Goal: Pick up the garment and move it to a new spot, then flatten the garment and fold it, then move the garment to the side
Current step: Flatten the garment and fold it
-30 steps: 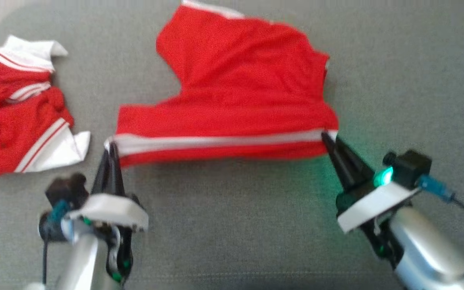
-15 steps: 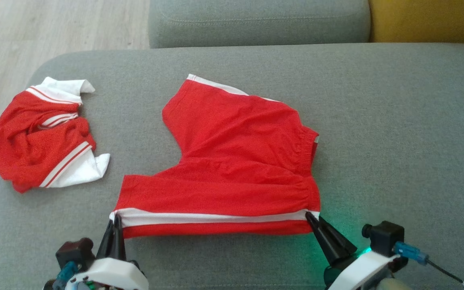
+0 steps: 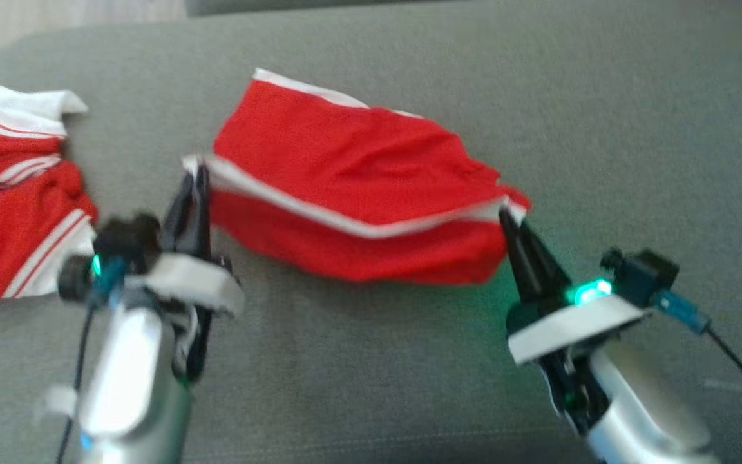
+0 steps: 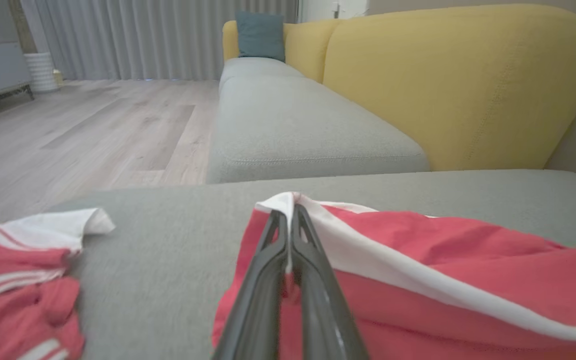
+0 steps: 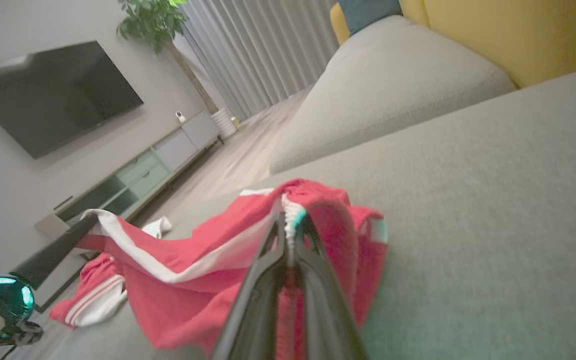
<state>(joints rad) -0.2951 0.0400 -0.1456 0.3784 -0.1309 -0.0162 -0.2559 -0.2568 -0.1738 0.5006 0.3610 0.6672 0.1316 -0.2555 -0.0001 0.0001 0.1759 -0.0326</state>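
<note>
Two red garments lie on the grey cushion (image 3: 603,129). The jersey (image 3: 10,206) sits crumpled at 9 o'clock, with white sleeves and red-striped cuffs, clear of both grippers. The left gripper (image 3: 198,177) and right gripper (image 3: 506,216) each pinch the white-striped edge of the shorts (image 3: 358,174), at opposite corners.

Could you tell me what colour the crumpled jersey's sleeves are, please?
White sleeves on the jersey; clearest in the head view.

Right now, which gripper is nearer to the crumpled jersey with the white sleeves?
Left. The left gripper is just right of the jersey, shut on one corner of the shorts. The right gripper is shut on the opposite corner, much farther away.
</note>
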